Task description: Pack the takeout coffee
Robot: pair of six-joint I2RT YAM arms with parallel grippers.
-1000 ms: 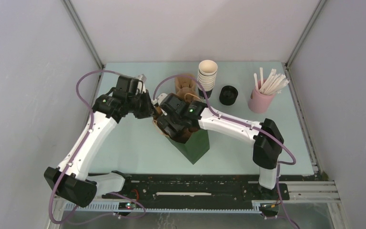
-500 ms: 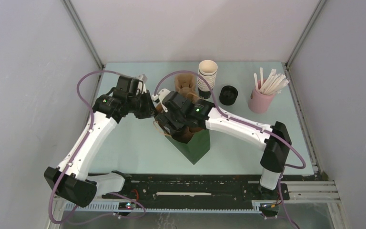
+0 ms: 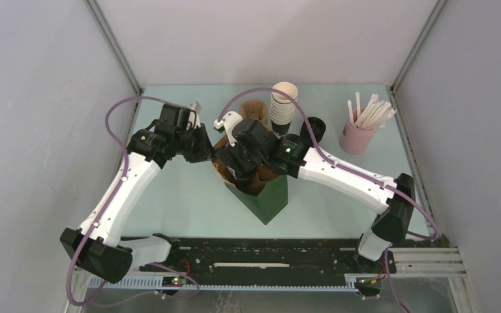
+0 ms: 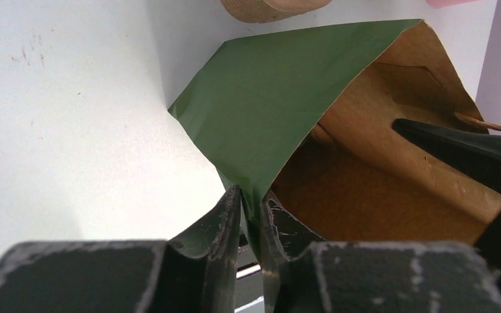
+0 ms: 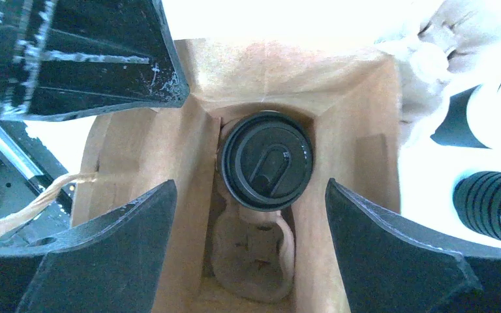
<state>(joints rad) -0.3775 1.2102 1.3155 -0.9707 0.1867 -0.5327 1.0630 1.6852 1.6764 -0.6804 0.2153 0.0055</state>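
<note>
Tightly, left tool (image 4: 250, 199) pinching green bag (image 4: 267, 98)

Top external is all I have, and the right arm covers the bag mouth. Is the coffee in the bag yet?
Observer: Yes. The right wrist view shows the coffee down inside the bag, lid up.
Operator: Right end effector holding it?
Observer: No. The right end effector is open over the bag mouth, with a finger on each side of the coffee and neither touching it.
Operator: And the left one?
Observer: The left wrist view shows the left end effector pinched shut on the bag's green edge.
</note>
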